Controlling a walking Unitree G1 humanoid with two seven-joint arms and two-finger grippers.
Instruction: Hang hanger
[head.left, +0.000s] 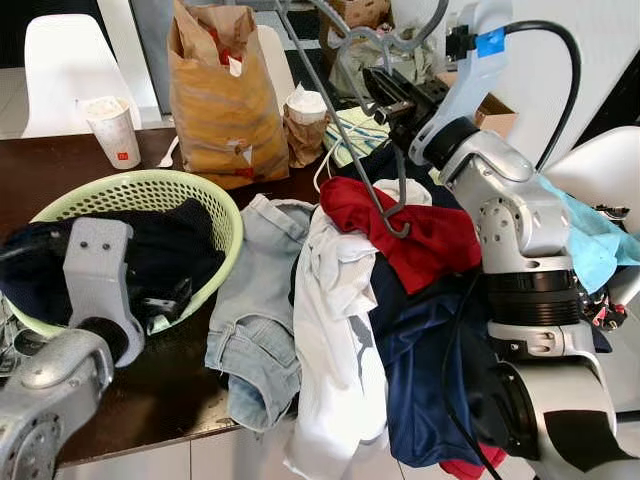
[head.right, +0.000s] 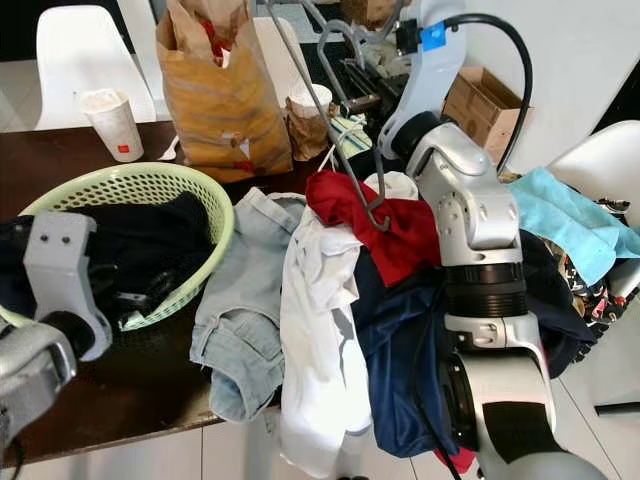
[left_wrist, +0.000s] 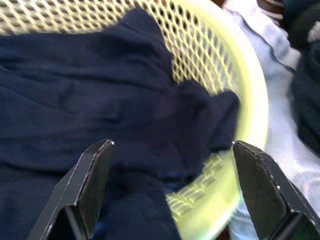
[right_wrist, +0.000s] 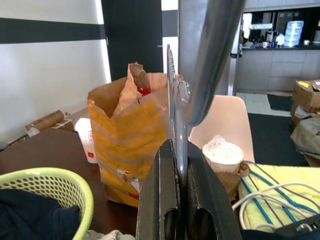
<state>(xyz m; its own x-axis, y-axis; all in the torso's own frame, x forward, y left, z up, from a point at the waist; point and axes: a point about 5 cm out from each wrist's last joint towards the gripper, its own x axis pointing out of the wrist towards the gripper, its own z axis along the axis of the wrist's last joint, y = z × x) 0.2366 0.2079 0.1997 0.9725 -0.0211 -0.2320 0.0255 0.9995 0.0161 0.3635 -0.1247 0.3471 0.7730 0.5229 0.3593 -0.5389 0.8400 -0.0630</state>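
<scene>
The right hand (right_wrist: 176, 165) is raised above the far side of the worktop (head.left: 150, 390), its two black fingers (right_wrist: 155, 200) pinched tight on the thin metal of a grey hanger (head.left: 345, 130). The hanger hangs down from that grip, and its lower corner sits just over a red garment (head.left: 420, 235) on the heap of clothes. Beside the red piece lie a white shirt (head.left: 335, 340), dark blue cloth (head.left: 425, 370) and pale jeans (head.left: 255, 310). Behind them stand a brown paper bag (head.left: 220, 95) and two paper cups (head.left: 112, 130).

The left hand (left_wrist: 175, 195) hovers over a green basket (head.left: 215, 200), fingers spread apart with nothing between them, above the dark navy garment (left_wrist: 90, 110) lying inside it.
</scene>
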